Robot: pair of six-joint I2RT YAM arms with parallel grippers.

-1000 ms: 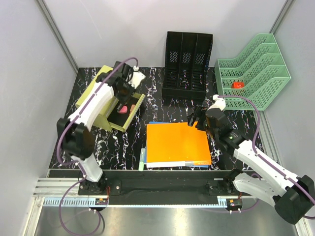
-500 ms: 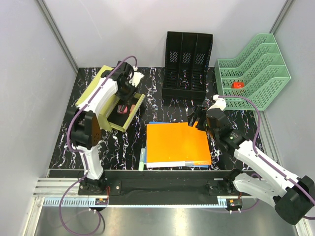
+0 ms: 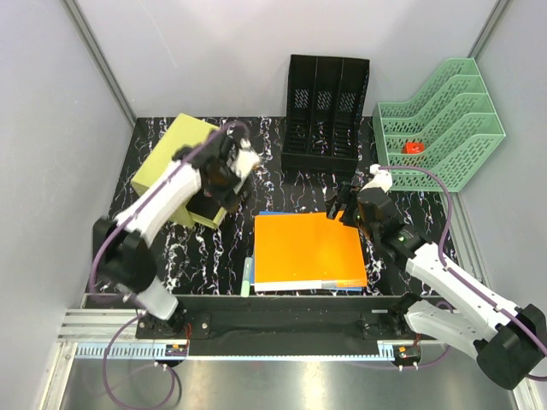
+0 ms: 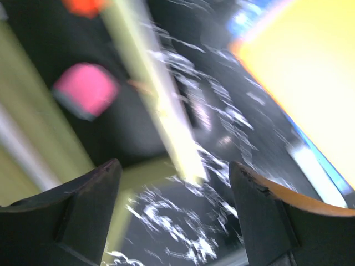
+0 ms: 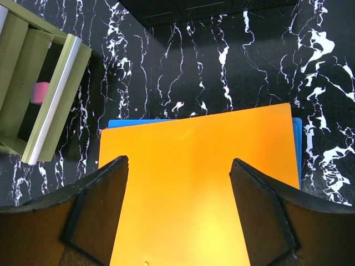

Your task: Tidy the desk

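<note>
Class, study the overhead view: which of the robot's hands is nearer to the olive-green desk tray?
Left. The left hand hovers over the right edge of the olive-green tray; the right hand is across the orange folder, at its far right corner.

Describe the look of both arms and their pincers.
The left arm and right arm have white shells with black joints and bases; a purple cable loops along each. The left pincer and right pincer have two broad black fingers each.
</note>
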